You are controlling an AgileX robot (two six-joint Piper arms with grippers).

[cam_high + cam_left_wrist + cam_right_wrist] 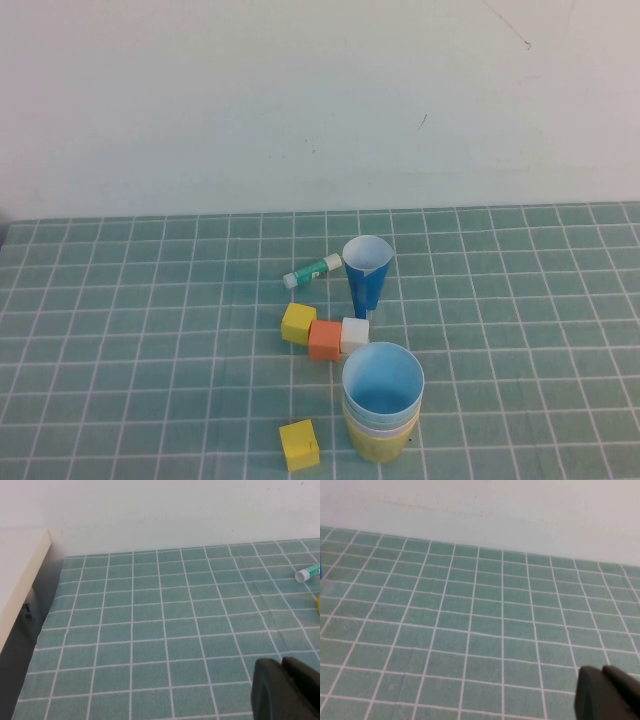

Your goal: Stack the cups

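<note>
Near the counter's [520, 300] 6 o'clock edge stands a stack of cups [382, 402], light blue nested on top, yellow at the base. At its 12 o'clock, a dark blue cup [366, 273] stands alone just beyond the white cube [354, 334], orange cube [324, 339] and yellow cube [298, 322]. The left tool [285, 687] and right tool [607, 692] each show only as a dark corner in their wrist views; both are shut on nothing.
</note>
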